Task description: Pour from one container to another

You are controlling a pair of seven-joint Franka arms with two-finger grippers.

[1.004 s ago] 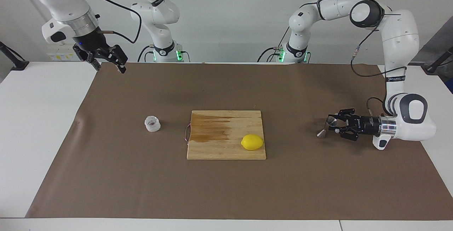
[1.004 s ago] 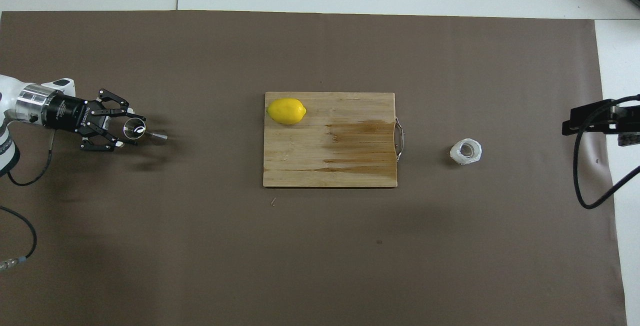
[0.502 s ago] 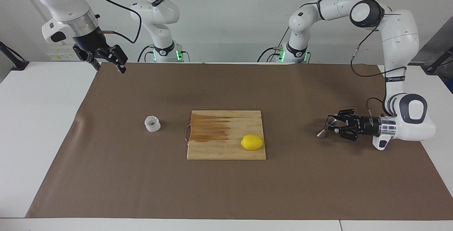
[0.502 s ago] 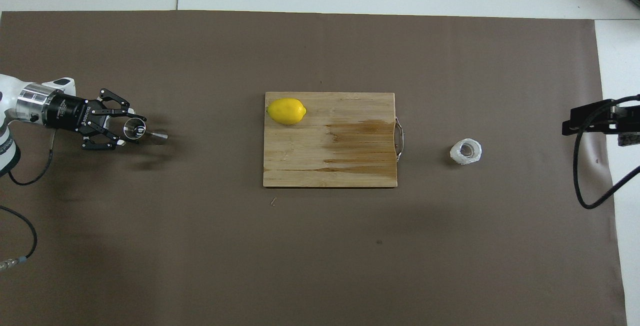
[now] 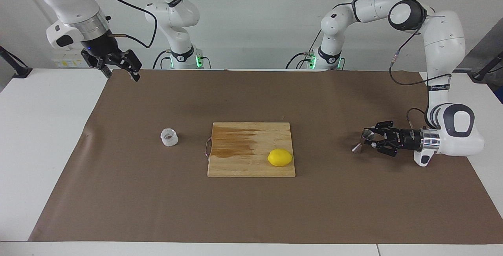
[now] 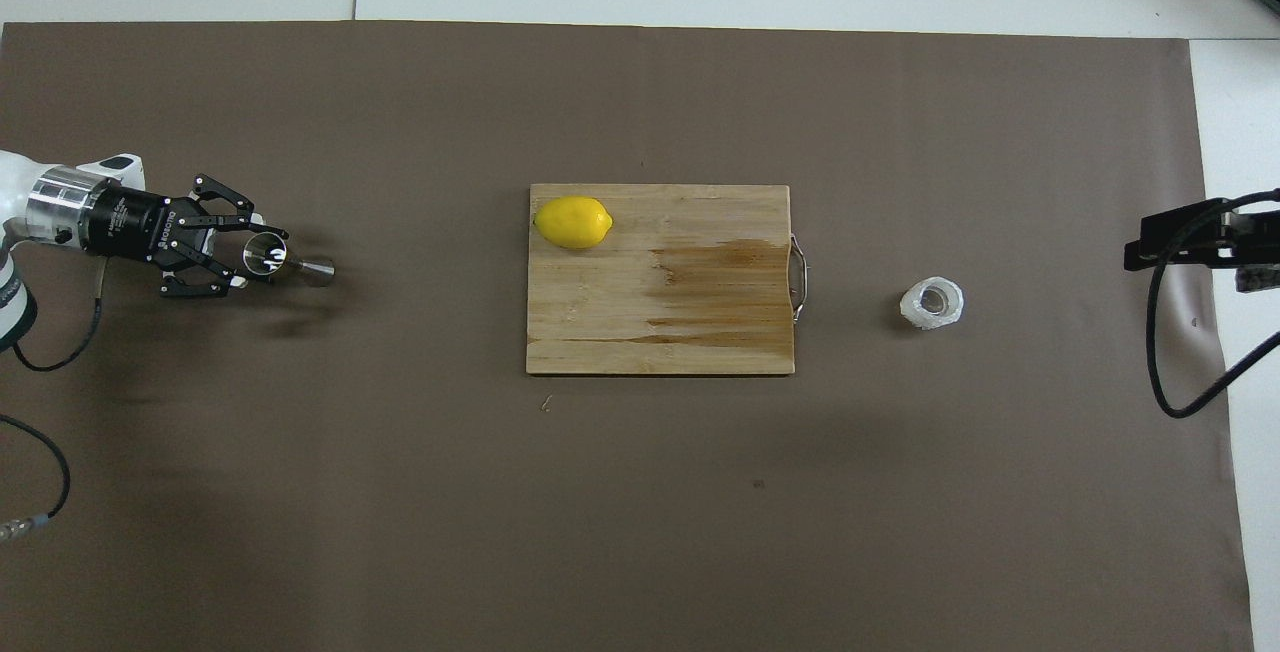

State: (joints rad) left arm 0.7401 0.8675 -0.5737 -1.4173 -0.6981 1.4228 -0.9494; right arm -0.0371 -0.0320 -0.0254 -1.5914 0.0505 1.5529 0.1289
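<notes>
The left gripper [image 5: 371,140] is lying low and level over the mat [image 5: 251,209] near the left arm's end of the table, its jaws pinching the upper cone of the steel jigger [image 5: 362,141], which is tilting with its lower cone toward the middle of the mat. Gripping it from the side is probably meant to keep the mouth free for receiving liquid. The plastic cup [image 5: 169,137] is standing upright on the mat between the cutting board [image 5: 251,150] and the right arm's end, untouched, so nothing is being poured yet. The right gripper [image 5: 118,64] is waiting high over the middle of the mat's edge at its own end, jaws spread, seemingly ready for the cup. A lemon [image 5: 280,157] is resting on the board's corner that is farther from the robots and toward the left arm's end, clear of both containers.
</notes>
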